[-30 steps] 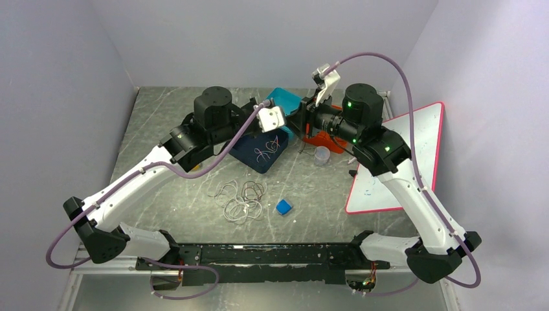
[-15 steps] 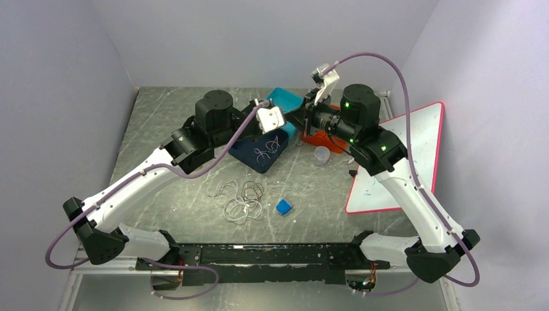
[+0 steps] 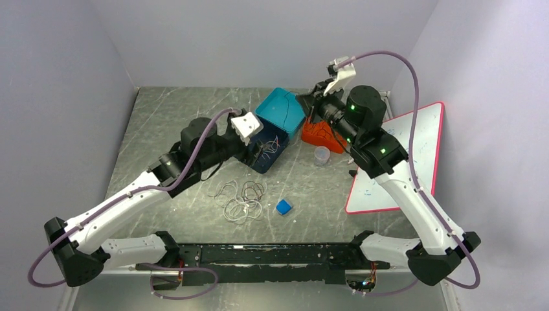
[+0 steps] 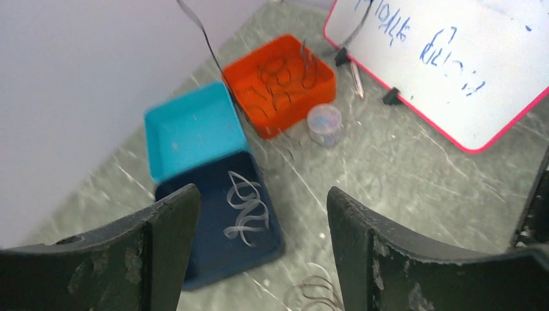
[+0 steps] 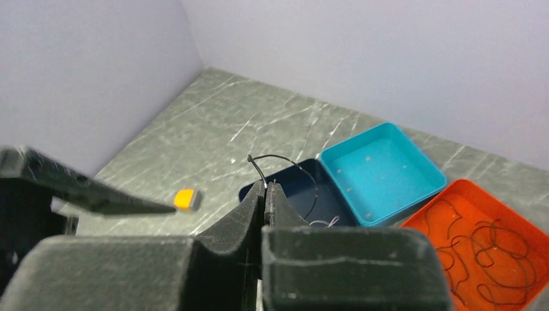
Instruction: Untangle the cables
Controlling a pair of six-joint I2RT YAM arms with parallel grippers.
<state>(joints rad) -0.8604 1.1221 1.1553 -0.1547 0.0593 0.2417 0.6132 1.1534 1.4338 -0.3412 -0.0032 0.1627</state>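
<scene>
A tangle of thin whitish and dark cables (image 3: 243, 199) lies on the table in front of the trays. My right gripper (image 5: 266, 185) is shut on one thin black cable (image 5: 285, 163), which loops up from the fingertips above the dark blue tray (image 5: 304, 184). More black cables lie in the orange tray (image 4: 285, 78). A whitish cable (image 4: 245, 207) rests in the dark blue tray (image 4: 213, 259). Above that tray's near edge my left gripper (image 4: 262, 194) hangs open, nothing between its fingers (image 4: 162, 246). From above, the left gripper (image 3: 257, 144) sits low and the right gripper (image 3: 309, 107) is higher.
A teal tray (image 3: 280, 110) stands behind the dark blue one. A small clear cup (image 3: 322, 155) sits beside the orange tray (image 3: 320, 135). A red-framed whiteboard (image 3: 401, 155) lies at the right. A small blue block (image 3: 283, 207) sits next to the tangle.
My left gripper opened and its arm drew back and down toward the near left. My right gripper shut on the black cable and lifted back to the right, uncovering the teal tray.
</scene>
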